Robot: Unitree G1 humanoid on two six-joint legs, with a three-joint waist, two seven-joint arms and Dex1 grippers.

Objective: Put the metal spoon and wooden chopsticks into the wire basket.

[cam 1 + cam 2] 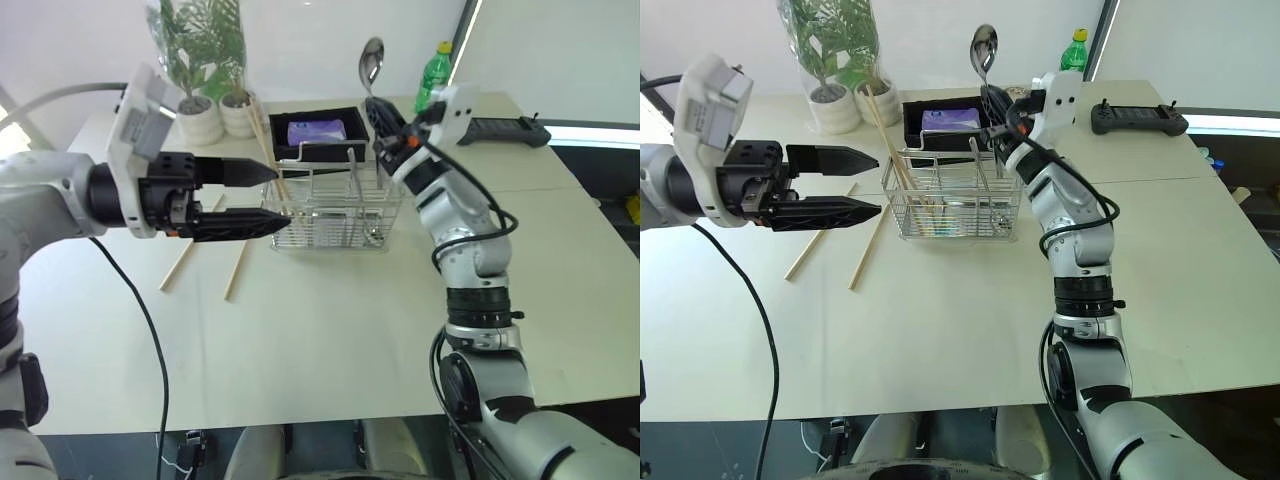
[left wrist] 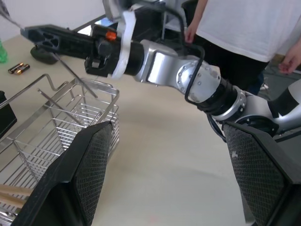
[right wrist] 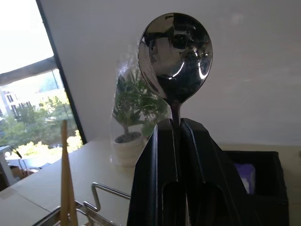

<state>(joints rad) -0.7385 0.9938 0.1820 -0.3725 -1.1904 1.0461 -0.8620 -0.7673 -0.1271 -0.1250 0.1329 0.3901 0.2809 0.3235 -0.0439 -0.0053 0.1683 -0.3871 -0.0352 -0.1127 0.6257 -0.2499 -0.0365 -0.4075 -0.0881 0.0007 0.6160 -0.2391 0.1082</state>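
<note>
Spoon held upright: in the left eye view the right gripper point(image 1: 378, 108) pinches the handle of the metal spoon point(image 1: 371, 62), bowl up, handle running down into the wire basket point(image 1: 335, 215) just below it. The left gripper point(image 1: 268, 198) hovers beside the basket's near-left corner with its 2 fingers spread wide and nothing between them; the upper fingertip sits level with the basket rim. 2 of the wooden chopsticks point(image 1: 268, 143) lean in the basket just past those fingertips, and 2 more point(image 1: 181, 262) lie flat on the table point(image 1: 330, 340) below and beside the left gripper. The table in front of the basket is bare, open room toward its near edge. A black tray point(image 1: 320, 140) touches or nearly touches the basket's far side.

In the right eye view the spoon bowl point(image 1: 983, 48) stands above the right gripper, and the basket's raised handle point(image 1: 940, 155) runs just under it.

In the left wrist view the left fingers point(image 2: 89, 165) frame bare table beside the basket, with the right gripper point(image 2: 42, 36) above the rim. A person point(image 2: 244, 28) stands beyond the table edge.

In the right wrist view the right fingers point(image 3: 160, 165) are closed narrowly on the spoon's neck point(image 3: 175, 110), with chopstick tips point(image 3: 65, 155) off to 1 side.
</note>
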